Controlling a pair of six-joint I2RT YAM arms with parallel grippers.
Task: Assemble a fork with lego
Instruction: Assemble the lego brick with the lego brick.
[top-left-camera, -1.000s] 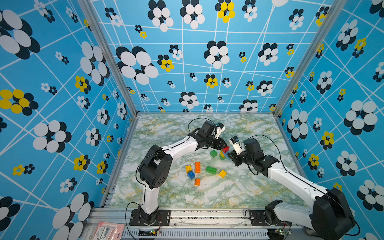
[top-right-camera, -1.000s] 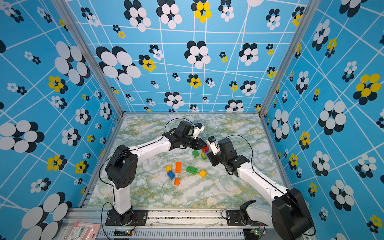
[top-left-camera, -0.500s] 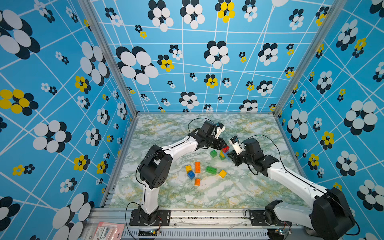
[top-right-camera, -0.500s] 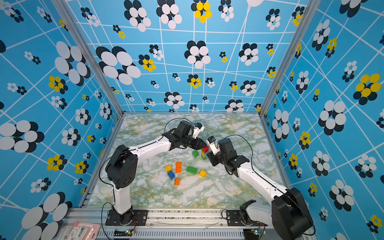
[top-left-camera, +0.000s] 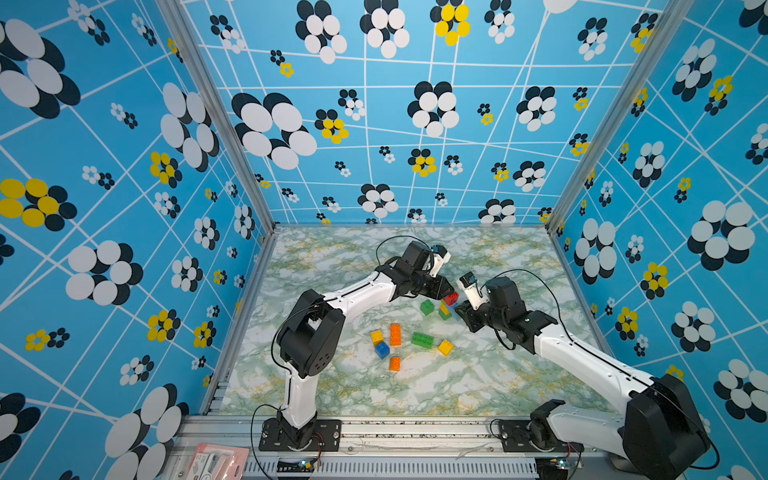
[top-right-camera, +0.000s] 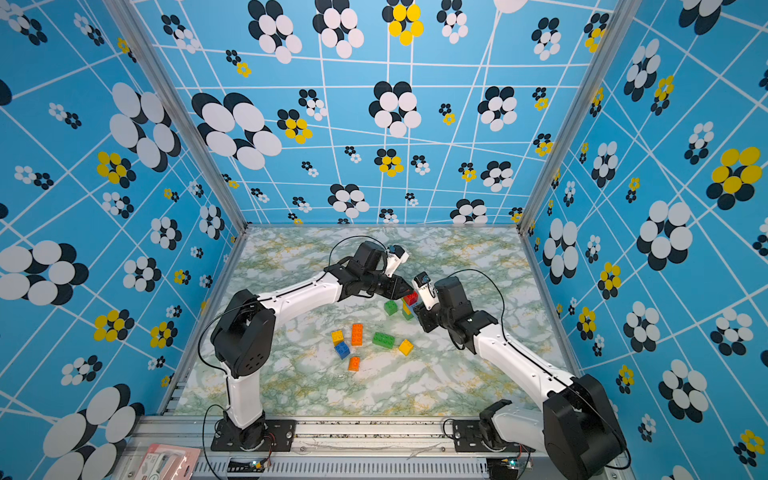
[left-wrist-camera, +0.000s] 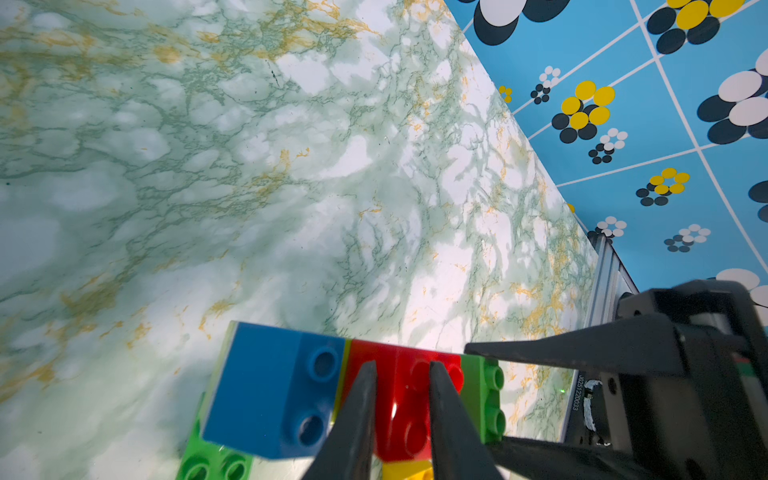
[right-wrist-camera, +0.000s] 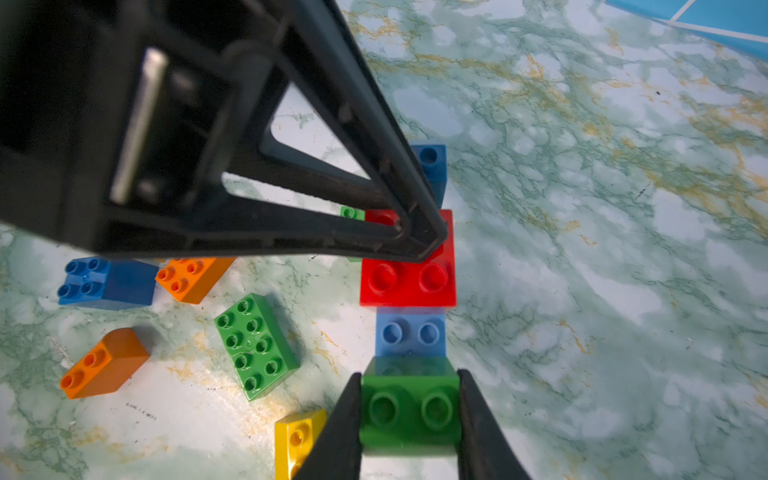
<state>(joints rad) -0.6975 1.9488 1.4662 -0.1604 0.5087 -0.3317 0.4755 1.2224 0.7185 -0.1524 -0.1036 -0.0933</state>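
The lego in hand is a row of joined bricks held up above the marble table (top-left-camera: 478, 386): green (right-wrist-camera: 409, 409), light blue (right-wrist-camera: 410, 332), red (right-wrist-camera: 407, 270), and a darker blue one (right-wrist-camera: 432, 166) at the far end. My right gripper (right-wrist-camera: 409, 374) is shut on the green end brick. My left gripper (left-wrist-camera: 401, 363) is nearly shut, and its tips grip the red brick (left-wrist-camera: 405, 399) between them. In both top views the two grippers meet over this cluster (top-left-camera: 448, 305) (top-right-camera: 409, 305), which partly hides it.
Loose bricks lie toward the front left of the cluster: a green square (top-left-camera: 427, 307), a green oblong (top-left-camera: 422, 340), two orange ones (top-left-camera: 395, 334) (top-left-camera: 395, 363), two yellow ones (top-left-camera: 377, 336) (top-left-camera: 445, 347) and a blue one (top-left-camera: 382, 350). Patterned walls enclose three sides.
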